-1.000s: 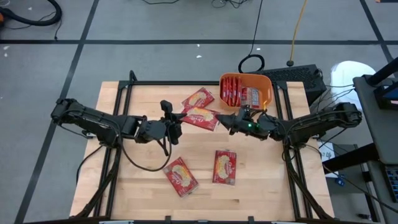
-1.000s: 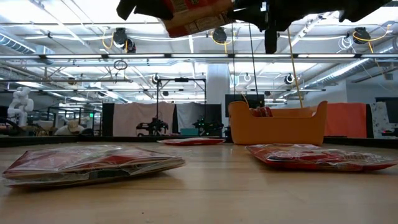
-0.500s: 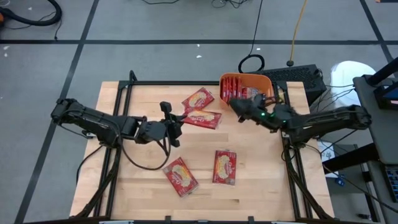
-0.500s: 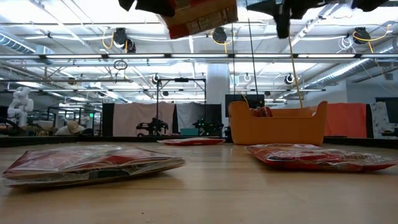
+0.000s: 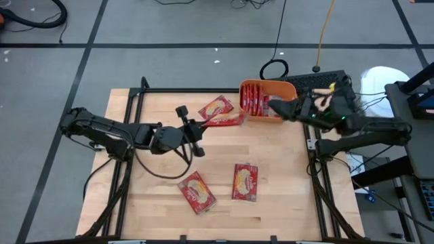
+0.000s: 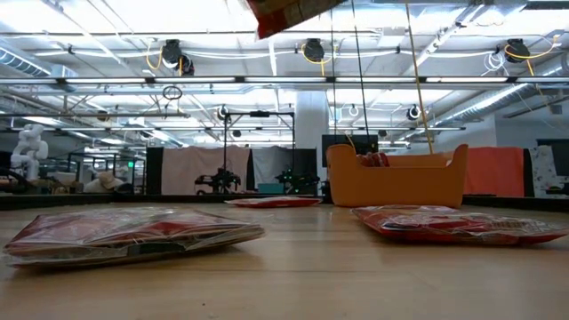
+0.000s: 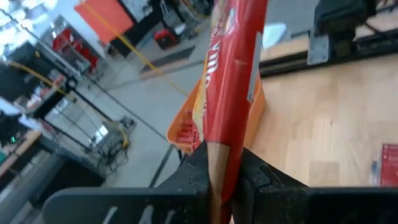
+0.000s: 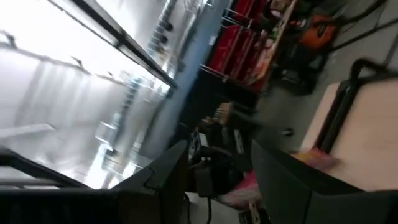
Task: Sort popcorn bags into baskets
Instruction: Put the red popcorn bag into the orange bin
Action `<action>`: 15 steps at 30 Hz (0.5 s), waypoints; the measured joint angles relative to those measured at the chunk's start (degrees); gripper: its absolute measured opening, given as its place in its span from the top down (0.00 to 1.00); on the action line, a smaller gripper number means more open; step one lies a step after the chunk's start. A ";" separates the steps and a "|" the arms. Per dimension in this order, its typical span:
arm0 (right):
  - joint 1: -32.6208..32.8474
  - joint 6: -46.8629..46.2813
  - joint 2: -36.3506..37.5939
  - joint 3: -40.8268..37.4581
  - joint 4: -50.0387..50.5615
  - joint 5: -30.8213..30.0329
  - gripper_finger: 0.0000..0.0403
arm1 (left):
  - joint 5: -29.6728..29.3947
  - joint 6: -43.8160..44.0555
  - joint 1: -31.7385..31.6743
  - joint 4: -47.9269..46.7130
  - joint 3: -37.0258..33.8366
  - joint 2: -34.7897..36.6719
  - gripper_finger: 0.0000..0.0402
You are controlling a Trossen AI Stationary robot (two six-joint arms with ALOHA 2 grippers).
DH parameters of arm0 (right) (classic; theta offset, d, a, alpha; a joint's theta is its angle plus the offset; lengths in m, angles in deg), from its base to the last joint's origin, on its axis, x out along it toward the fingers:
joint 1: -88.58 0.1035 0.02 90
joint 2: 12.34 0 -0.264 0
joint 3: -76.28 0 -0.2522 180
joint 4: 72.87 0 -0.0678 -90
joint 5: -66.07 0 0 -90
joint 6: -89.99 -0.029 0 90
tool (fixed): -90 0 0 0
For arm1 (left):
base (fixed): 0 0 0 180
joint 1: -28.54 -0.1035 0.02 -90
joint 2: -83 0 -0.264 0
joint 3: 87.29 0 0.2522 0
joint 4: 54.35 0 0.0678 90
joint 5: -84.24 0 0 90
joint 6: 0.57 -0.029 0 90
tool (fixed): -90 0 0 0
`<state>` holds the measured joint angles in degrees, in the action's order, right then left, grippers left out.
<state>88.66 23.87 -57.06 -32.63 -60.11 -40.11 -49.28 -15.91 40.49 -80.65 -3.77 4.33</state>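
My left gripper [image 5: 201,129] is shut on one red popcorn bag [image 5: 225,120], which it holds up over the table's middle, left of the orange basket [image 5: 291,95]. The same bag [image 6: 293,11] shows at the top of the low view. The basket stands at the far right and has several bags in it. A second bag [image 5: 215,107] lies flat just beyond the held one, and two more bags [image 5: 196,191] [image 5: 245,181] lie flat toward the near edge. My right gripper [image 5: 279,108] hovers over the basket's near side, open and empty [image 8: 217,180]. My left gripper pinches the bag's end [image 7: 221,155] that faces the table's left between its two fingers. The fingers come about level from the table's left. The bag is lifted clear and turned nearly on edge, and it sticks out from the fingers toward the basket [image 7: 186,124].
Black frame rails [image 5: 129,135] run along the table's left and right sides. A keyboard [image 5: 325,83] and cables lie past the basket, off the table's far right corner. Bare wood [image 5: 291,176] lies between the near bags and the right rail.
My right gripper has let go of the bag that both grippers held and has drawn back up and toward the table's right edge, over the basket. My left gripper has risen a little and rolled, which has turned the bag from nearly flat to nearly on edge.
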 joint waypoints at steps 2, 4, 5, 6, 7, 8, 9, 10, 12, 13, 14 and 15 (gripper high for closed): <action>0.00 4.11 -2.31 7.73 7.72 0.06 0.58 | -0.03 1.06 -0.63 -1.55 2.06 -1.81 0.92; -0.02 8.51 -5.20 15.31 15.59 0.10 0.58 | 0.20 2.40 -1.47 -1.12 4.48 -3.89 0.92; -0.07 10.34 -6.81 19.18 19.46 0.01 0.58 | 0.18 3.27 -1.76 -2.47 5.44 -4.66 0.92; -0.15 12.12 -8.19 22.88 23.45 -0.02 0.58 | 0.01 4.19 -2.07 -3.00 6.56 -5.65 0.92; -0.31 14.18 -9.78 26.34 26.92 -0.02 0.58 | 0.06 5.13 -2.37 -2.37 7.87 -6.73 0.92; -0.46 16.70 -11.78 29.63 29.62 -0.01 0.58 | 0.19 6.09 -2.54 -2.21 8.95 -7.65 0.92; -0.48 19.58 -13.50 32.90 32.19 0.00 0.58 | 0.15 6.66 -2.66 -2.94 9.84 -8.41 0.92; -0.48 22.62 -15.03 35.93 34.86 0.09 0.58 | -0.09 6.94 -2.67 -3.51 10.92 -9.37 0.92; -0.50 27.97 -18.66 41.39 40.05 1.17 0.58 | 0.08 7.50 -2.63 -3.68 13.52 -11.45 0.92; -0.48 30.55 -20.32 43.72 42.47 1.46 0.58 | 0.17 8.09 -2.61 -5.18 14.59 -12.19 0.92; -0.48 33.04 -21.94 45.98 44.99 1.68 0.58 | 0.22 8.78 -2.57 -6.36 15.66 -13.12 0.92; -0.50 35.80 -23.54 48.08 47.55 2.27 0.58 | 0.81 9.76 -2.56 -6.64 16.82 -14.07 0.92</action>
<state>88.16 59.67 -80.60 15.45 -12.56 -37.85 -48.47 -6.15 37.92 -87.29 13.05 -9.74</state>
